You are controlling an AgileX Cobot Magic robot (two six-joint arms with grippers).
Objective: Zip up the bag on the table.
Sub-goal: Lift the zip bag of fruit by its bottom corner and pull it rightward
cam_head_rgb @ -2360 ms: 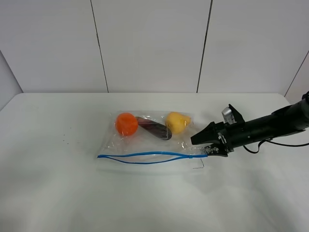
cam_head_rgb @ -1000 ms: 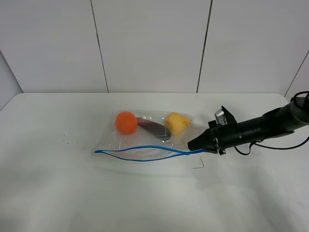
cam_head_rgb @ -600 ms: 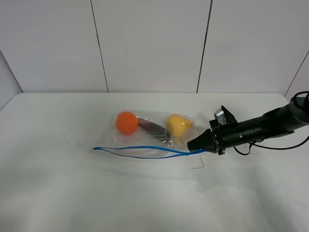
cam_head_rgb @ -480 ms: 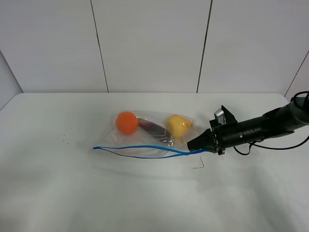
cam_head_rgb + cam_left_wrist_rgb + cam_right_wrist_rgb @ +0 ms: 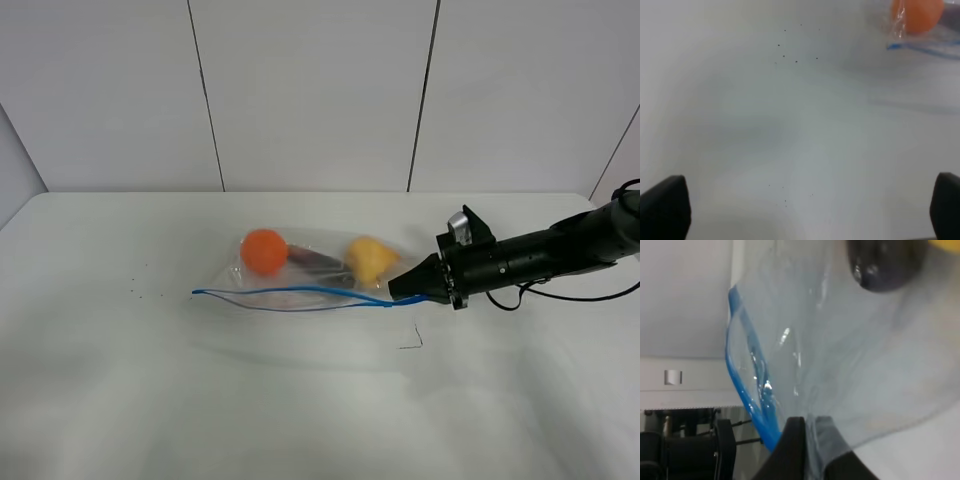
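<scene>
The clear bag (image 5: 310, 272) lies mid-table on the white table (image 5: 120, 400), with an orange ball (image 5: 264, 251), a dark oblong item (image 5: 318, 260) and a yellow fruit (image 5: 368, 260) inside. Its blue zipper strip (image 5: 290, 293) runs along the near edge. My right gripper (image 5: 398, 290) is shut on the strip's right end, holding that corner slightly raised. The right wrist view shows the gripper (image 5: 809, 421) pinching plastic beside the blue strip (image 5: 747, 390). My left gripper (image 5: 810, 190) is wide open above bare table, left of the orange ball (image 5: 916, 15); it is outside the exterior view.
A small dark bent mark (image 5: 412, 340) sits on the table just in front of the right gripper. Tiny dark specks (image 5: 135, 290) dot the left side. White wall panels stand behind the table's far edge.
The right gripper finished closing on the zipper end and lifted it slightly. The bag's right end rose and the blue strip pulled straighter. The left gripper stayed still.
</scene>
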